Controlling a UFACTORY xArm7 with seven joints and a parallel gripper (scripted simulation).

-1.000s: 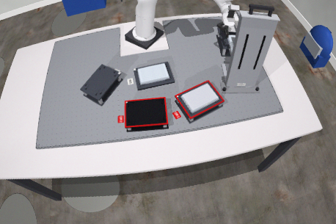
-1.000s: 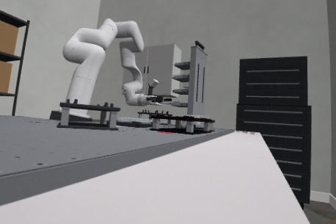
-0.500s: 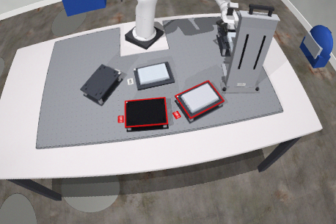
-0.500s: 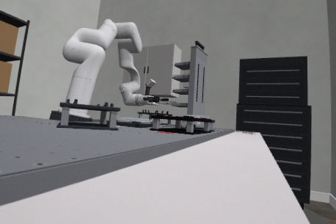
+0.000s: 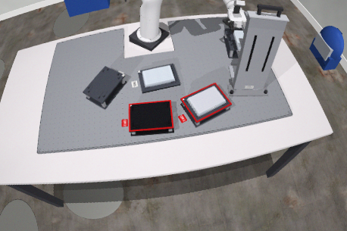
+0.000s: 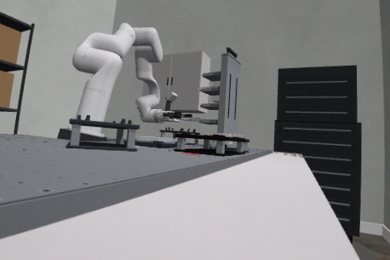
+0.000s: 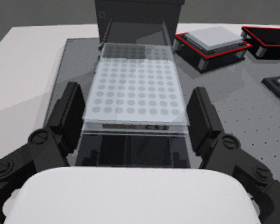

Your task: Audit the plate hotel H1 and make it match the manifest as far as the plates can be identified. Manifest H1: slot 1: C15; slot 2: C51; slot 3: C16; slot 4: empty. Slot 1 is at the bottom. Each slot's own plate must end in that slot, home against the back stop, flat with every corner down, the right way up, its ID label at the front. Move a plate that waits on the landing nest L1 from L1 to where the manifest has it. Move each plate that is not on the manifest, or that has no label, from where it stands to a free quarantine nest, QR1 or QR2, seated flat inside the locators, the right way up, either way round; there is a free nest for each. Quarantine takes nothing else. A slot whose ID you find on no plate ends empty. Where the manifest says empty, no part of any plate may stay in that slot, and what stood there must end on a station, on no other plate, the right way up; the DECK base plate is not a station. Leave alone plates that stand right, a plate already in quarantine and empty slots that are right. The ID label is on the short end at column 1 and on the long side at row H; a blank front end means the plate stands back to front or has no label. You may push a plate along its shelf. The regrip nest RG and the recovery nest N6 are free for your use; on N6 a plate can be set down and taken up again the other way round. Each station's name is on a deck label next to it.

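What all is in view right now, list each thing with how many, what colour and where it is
Plate hotel: one, grey, deck's right rear.
Well plate in the gripper: one, clear, at the hotel's front.
Red-framed nests: two; right one carries a pale plate, left one shows black.
Grey nest: one, mid-deck, carries a pale plate.
Black nests: two; one left, bare, one right rear by the hotel, under the gripper.
Deck: one, grey, on a white table.
Arm: one, white.
Gripper: one, black, shut on the clear plate.

Three well plates (image 7: pixel 136 87); two red-framed nests (image 5: pixel 151 116); one plate hotel (image 5: pixel 261 39); one arm (image 5: pixel 149 4).
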